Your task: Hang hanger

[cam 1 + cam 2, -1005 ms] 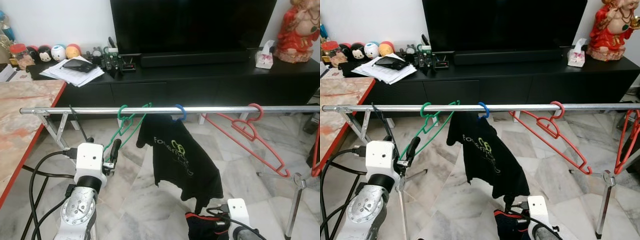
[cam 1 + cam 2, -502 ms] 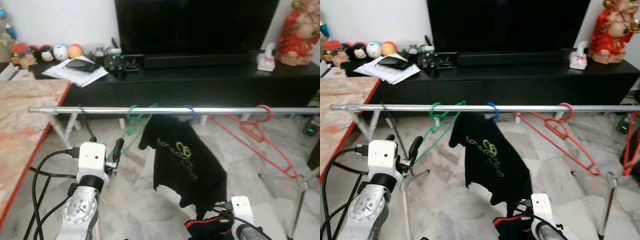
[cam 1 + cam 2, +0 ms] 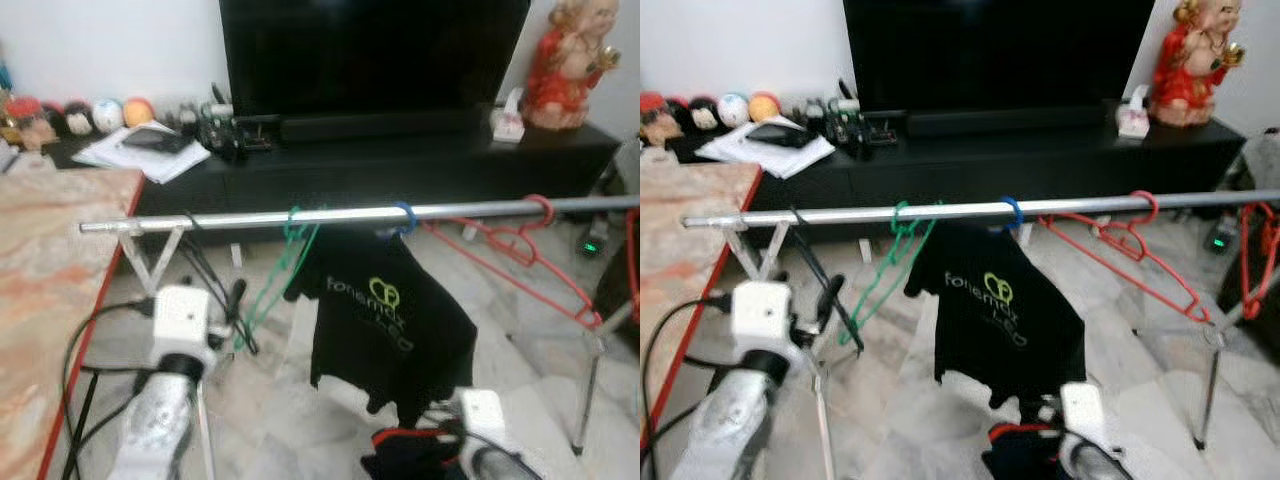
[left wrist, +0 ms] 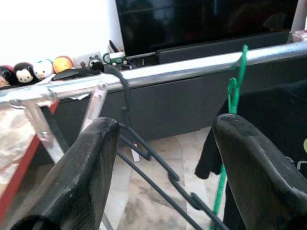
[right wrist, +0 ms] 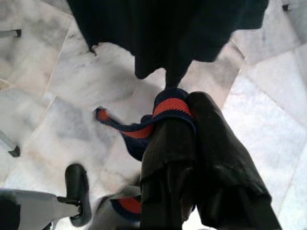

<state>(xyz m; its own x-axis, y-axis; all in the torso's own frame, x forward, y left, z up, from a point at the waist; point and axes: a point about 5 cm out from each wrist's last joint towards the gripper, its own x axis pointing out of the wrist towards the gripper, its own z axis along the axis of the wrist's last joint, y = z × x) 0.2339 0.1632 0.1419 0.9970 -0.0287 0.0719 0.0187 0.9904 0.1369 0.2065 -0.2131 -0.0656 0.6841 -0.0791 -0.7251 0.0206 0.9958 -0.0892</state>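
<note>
- Marble floor (image 3: 560, 400), a black TV cabinet (image 3: 400, 165) along the far wall, and a silver rail (image 3: 330, 214) running across the room in front of it.
- On that rail, a dark hanger (image 4: 144, 153) hooks on near the robot's left end, its arms sloping down.
- Next along, a green hanger (image 3: 285, 265) hangs tilted, and beside it a blue hook (image 3: 404, 216) carries a black T-shirt (image 3: 385, 320) with green lettering.
- Further right, a red hanger (image 3: 520, 265) dangles at a slant from the rail.
- The left gripper (image 4: 165, 143) sits just below the rail, fingers (image 4: 86, 172) spread wide with nothing between them; the dark hanger shows through the gap, untouched.
- The right gripper (image 5: 192, 143) is low, under the shirt's hem, fingers pressed together and pinching a dark blue garment with an orange-red band (image 5: 144, 129).
- That cloth droops toward the floor, clear of the rail.
- A marble-look table with a red edge (image 3: 60, 300) stands on the robot's left.
</note>
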